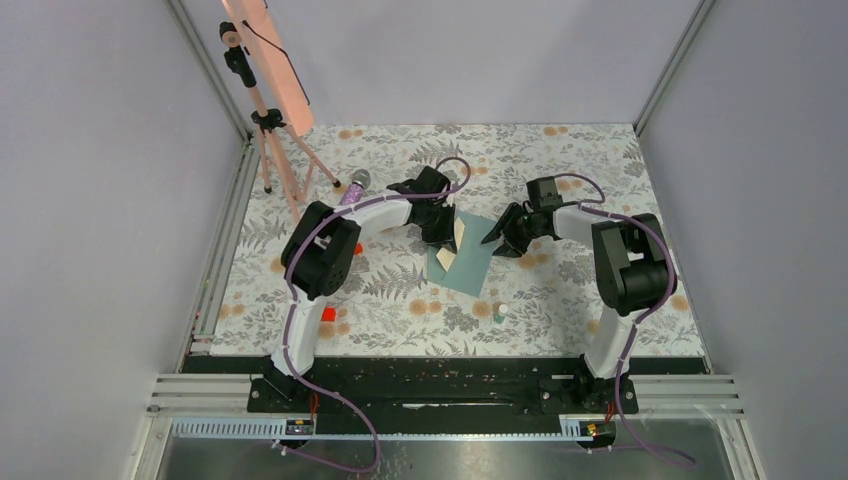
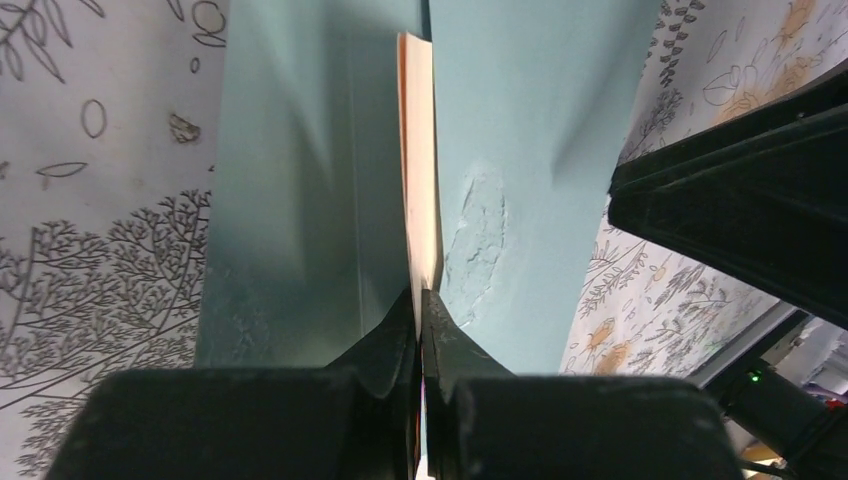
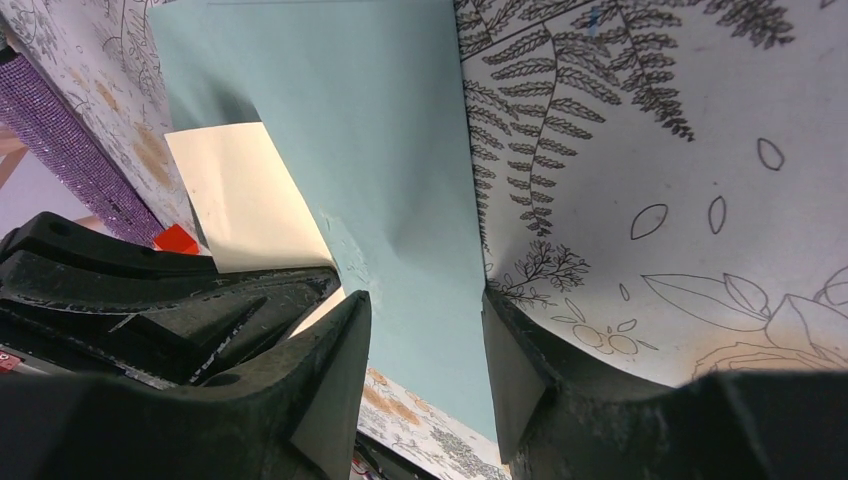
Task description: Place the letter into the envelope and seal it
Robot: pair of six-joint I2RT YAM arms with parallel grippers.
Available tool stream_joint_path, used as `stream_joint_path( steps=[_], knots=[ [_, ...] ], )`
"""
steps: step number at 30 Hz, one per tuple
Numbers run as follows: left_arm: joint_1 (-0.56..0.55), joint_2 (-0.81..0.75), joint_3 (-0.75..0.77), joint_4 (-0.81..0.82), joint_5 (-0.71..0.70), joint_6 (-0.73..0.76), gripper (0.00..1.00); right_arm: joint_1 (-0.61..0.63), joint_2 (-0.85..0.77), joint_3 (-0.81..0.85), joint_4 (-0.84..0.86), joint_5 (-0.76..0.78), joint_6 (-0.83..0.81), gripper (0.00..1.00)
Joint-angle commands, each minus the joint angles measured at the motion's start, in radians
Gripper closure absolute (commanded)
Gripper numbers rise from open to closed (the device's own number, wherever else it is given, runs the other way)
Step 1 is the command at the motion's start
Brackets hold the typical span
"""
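From above, we see the envelope [image 1: 470,265] flat on the floral table [image 1: 580,160] between the two arms. Its long axis runs away from the bases, with the far end leaning a little to the right. The left gripper [image 1: 441,228] is down over its left side, where pale bits of the letter [image 1: 446,259] show. The right gripper [image 1: 505,241] is at its right edge.

In the left wrist view, the left gripper [image 2: 420,300] is pinched tight on the letter [image 2: 420,170]. We see the sheet edge-on, its long axis pointing straight away from the fingertips, with the teal envelope [image 2: 300,180] on both sides.

In the right wrist view, the right gripper [image 3: 425,315] has its jaws partly apart and nothing between them, with the envelope [image 3: 390,150] beneath. The letter [image 3: 240,190] lies slantwise at its left, one end under the left gripper [image 3: 150,290].
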Motion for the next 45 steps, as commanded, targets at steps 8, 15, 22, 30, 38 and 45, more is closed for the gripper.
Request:
stream_joint_path(
  steps=[8,15,22,30,38,45],
  knots=[
    [-0.018,-0.064,0.018,-0.032,-0.088,0.003,0.62,0.019,-0.005,-0.020,0.019,-0.003,0.010,0.48],
    [-0.017,-0.127,0.085,-0.150,-0.167,0.038,0.54,0.019,-0.015,-0.037,0.019,0.004,0.005,0.48],
    [-0.018,-0.172,0.099,-0.195,-0.217,0.051,0.53,0.019,-0.022,-0.043,0.018,0.008,-0.004,0.48],
    [-0.018,-0.148,0.111,-0.240,-0.251,0.061,0.63,0.017,-0.039,-0.062,0.018,0.014,-0.012,0.48],
    [-0.017,-0.103,0.128,-0.238,-0.210,0.048,0.73,0.016,-0.052,-0.066,0.014,0.012,-0.014,0.48],
    [-0.017,-0.061,0.144,-0.218,-0.304,-0.010,0.82,0.015,-0.051,-0.074,0.010,0.012,-0.017,0.49]
  ],
)
